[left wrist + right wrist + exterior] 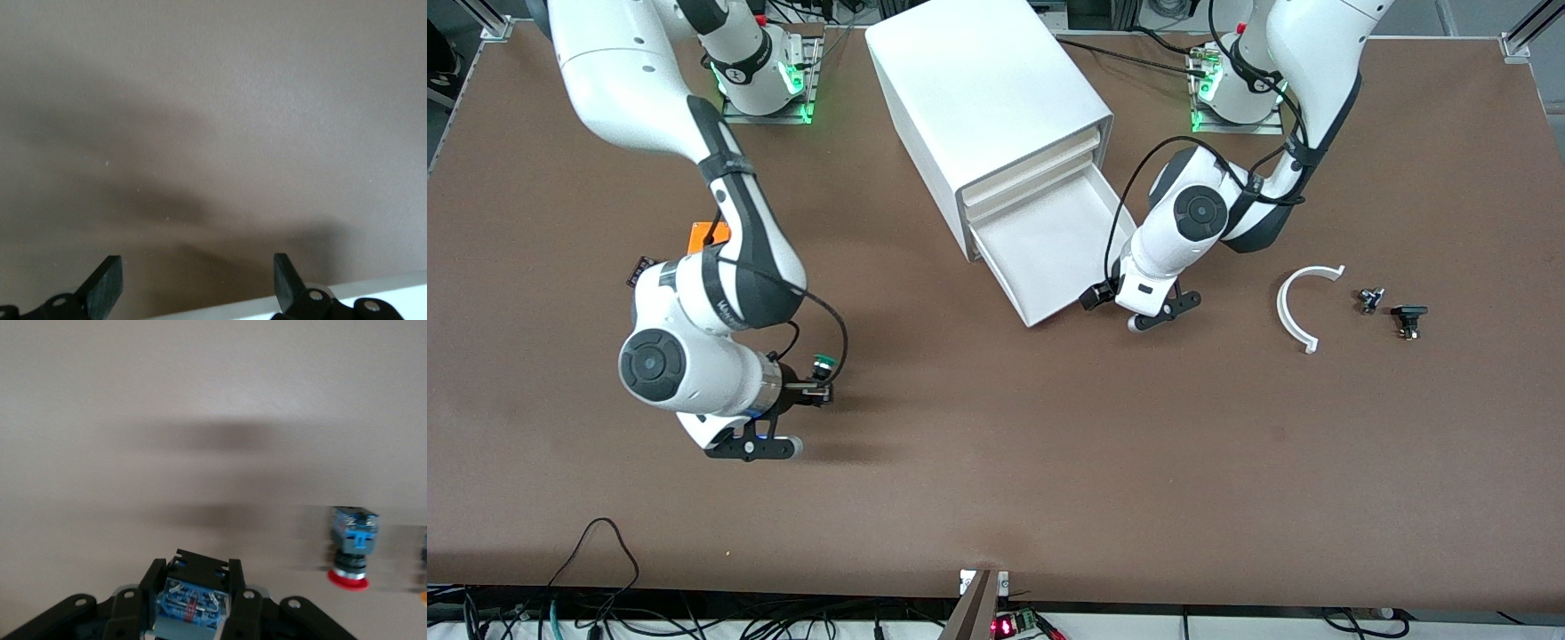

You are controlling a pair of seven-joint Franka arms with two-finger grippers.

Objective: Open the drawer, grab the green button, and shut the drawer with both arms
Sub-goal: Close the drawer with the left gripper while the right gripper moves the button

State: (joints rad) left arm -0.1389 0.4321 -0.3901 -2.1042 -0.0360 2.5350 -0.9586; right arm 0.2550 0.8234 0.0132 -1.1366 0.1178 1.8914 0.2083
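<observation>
The right hand point(818, 391) is clamped on the button point(823, 363) and holds it up over the bare brown desk point(1049, 462), toward the right arm's end and well apart from the cabinet point(978, 116). In the front view the green cap shows just above the black fingers, while the right wrist view has the button's blue base point(192, 605) facing the camera between the two fingers point(235, 593), so its long axis runs along the fingers with the cap pointing back toward the wrist. That same view shows a red-capped button point(353, 547) standing on the desk farther off, cap down and blue base up. The drawer point(1049, 249) is pulled well out of the cabinet, its shallow white tray open to the front camera. The left hand point(1138, 311) sits low at the drawer's front corner on the left arm's side; its fingers point(103, 283) are spread apart, with the drawer's white edge point(373, 293) showing beside one of them. Toward the left arm's end of the desk lie a curved white piece point(1298, 307) and two small dark parts point(1387, 307), well apart from the drawer.
</observation>
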